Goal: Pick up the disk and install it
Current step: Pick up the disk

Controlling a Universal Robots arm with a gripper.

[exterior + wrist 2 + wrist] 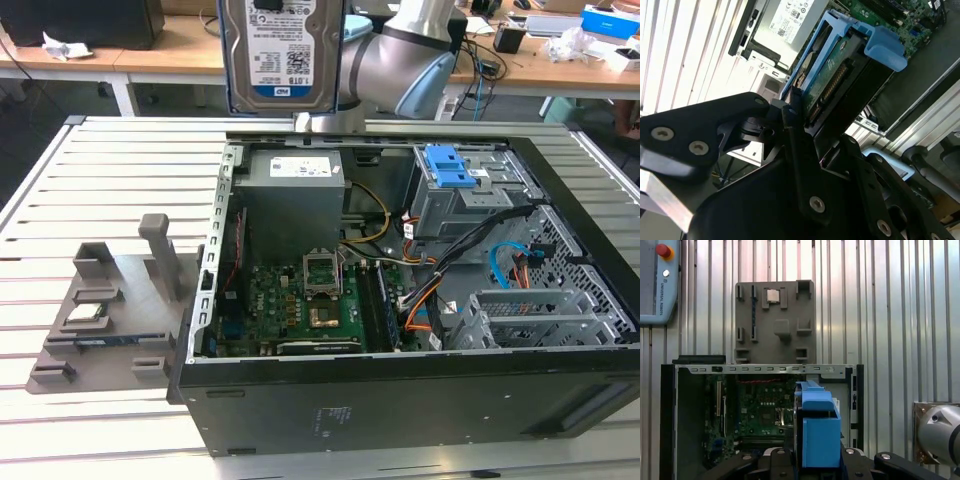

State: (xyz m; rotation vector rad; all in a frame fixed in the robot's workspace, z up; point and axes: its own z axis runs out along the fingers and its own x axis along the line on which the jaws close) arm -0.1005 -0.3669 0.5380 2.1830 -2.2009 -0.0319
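Above the open computer case [400, 410], the disk [283, 50] hangs upright in the air. Its white-and-blue label faces my exterior view, and it is clear of the chassis, over the end where the grey power supply [295, 190] sits. From my remote station I read the end effector [820, 135] as clamped on the disk. In the second wrist view its black fingers [796, 135] press against the drive at the edge of its blue bracket [884, 47]. In the first wrist view that bracket stands between the end effector's black links. The arm [400, 60] reaches in from behind the case. Inside the case, the grey metal cage [455, 200] with its blue latch sits toward the exterior view's right, beside the power supply. The green motherboard [300, 300] lies nearer the camera. On the slatted table [100, 160], at the exterior view's left, a grey fixture plate [110, 300] lies just beside the case, carrying a small square silver chip [88, 316].
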